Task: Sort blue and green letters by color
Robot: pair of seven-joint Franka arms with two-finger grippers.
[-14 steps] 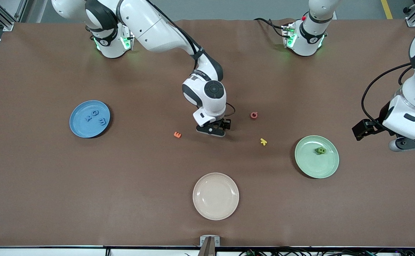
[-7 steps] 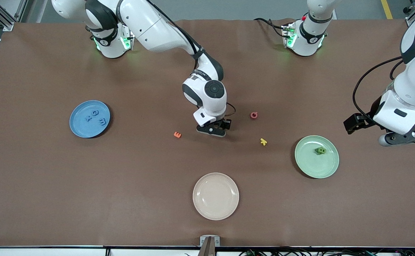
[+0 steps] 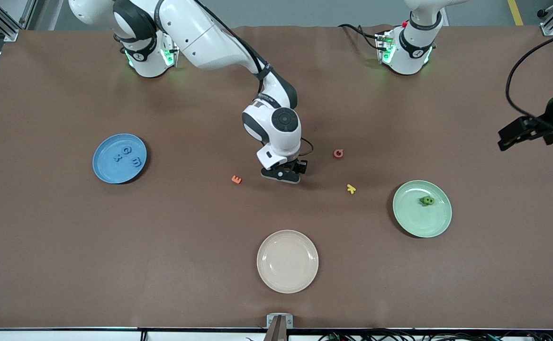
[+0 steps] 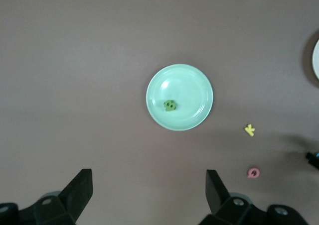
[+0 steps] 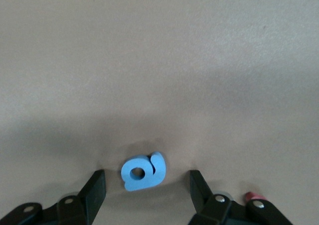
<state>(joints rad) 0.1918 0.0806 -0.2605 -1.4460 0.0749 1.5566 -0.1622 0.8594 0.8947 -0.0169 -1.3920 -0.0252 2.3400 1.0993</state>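
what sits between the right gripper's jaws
A blue letter lies on the table between the right gripper and its open jaws, untouched; the right wrist view shows it.

White arms (image 3: 219, 40) with black joint bands, green-lit bases (image 3: 150, 59), black cables (image 3: 525, 61), black fingers (image 5: 94, 187).

Front camera: high, across counter (image 3: 67, 265), facing robot bases, whole surface in frame. Left wrist camera: high above counter, looking straight down; shares with front view green plate (image 4: 179, 97), green letter (image 4: 170, 105), yellow letter (image 4: 249, 130), red letter (image 4: 253, 172). Right wrist camera: low, close to counter, looking down at blue letter (image 5: 143, 171) framed between own jaws; letter hidden in front view.
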